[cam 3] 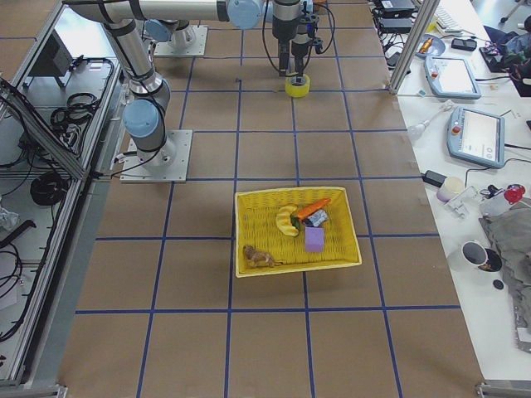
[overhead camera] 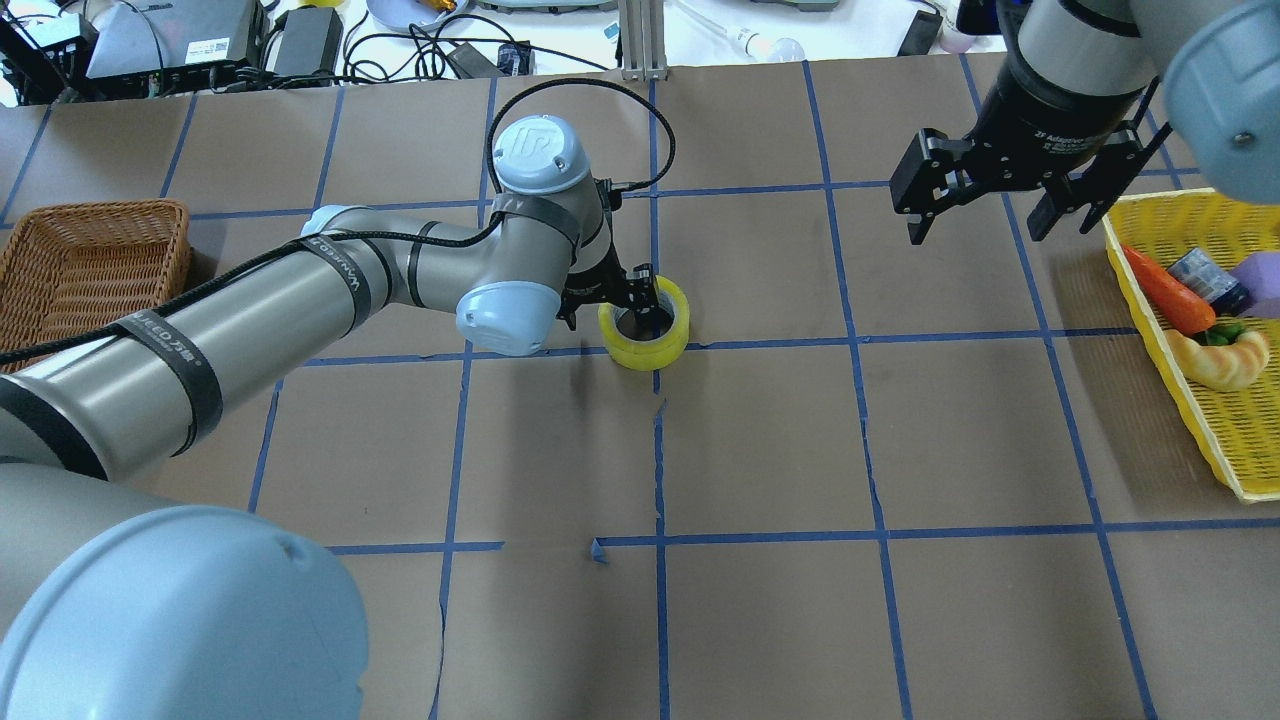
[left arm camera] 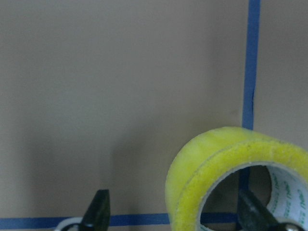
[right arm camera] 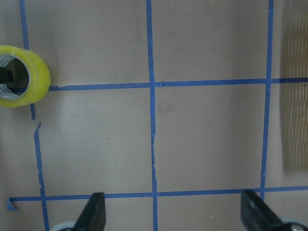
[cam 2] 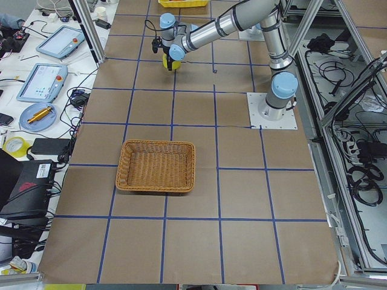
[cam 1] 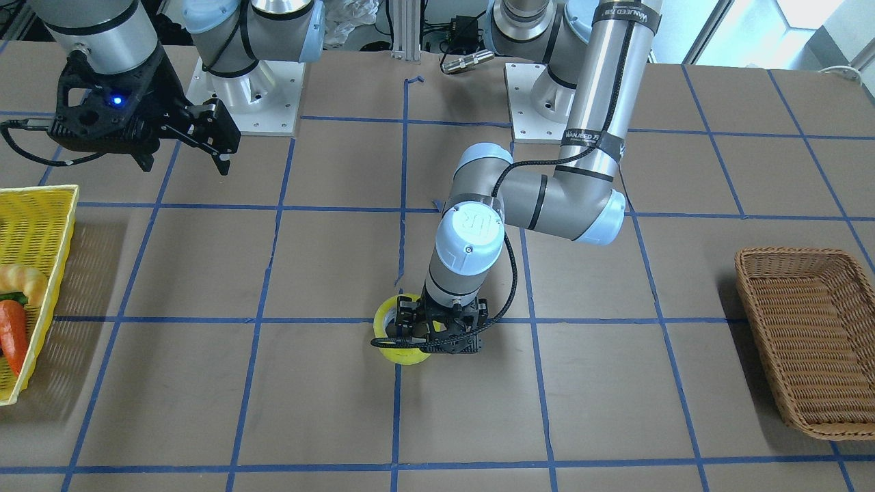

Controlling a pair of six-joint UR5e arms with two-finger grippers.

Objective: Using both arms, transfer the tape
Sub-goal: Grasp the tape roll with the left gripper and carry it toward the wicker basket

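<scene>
Fingers [left arm camera: 99,209] apart, the left gripper [overhead camera: 615,300] is down at the tape [overhead camera: 640,353], which lies flat on the brown table [overhead camera: 760,450] at a crossing of the blue grid lines [overhead camera: 780,343] near the middle. From the wrist camera, one finger stands inside the whitish core and the other outside the ring, clear of it, so the yellow wall sits between them unpinched (the roll runs off that picture's right and bottom edges, so its far side is lost). Overhead, the wrist of the left arm [overhead camera: 300,290] covers most of the gripper; from across the table it hides the back of the roll too. The right gripper [overhead camera: 985,230] hangs above the table well apart from the tape, near the yellow basket [overhead camera: 1230,440], its jaws wide apart. That basket is cut off at the frame edge; a carrot [overhead camera: 1160,290] and a croissant-like piece [overhead camera: 1225,360] show, the other items being too small to name. A wicker basket [overhead camera: 100,250] sits on the left arm's side.
</scene>
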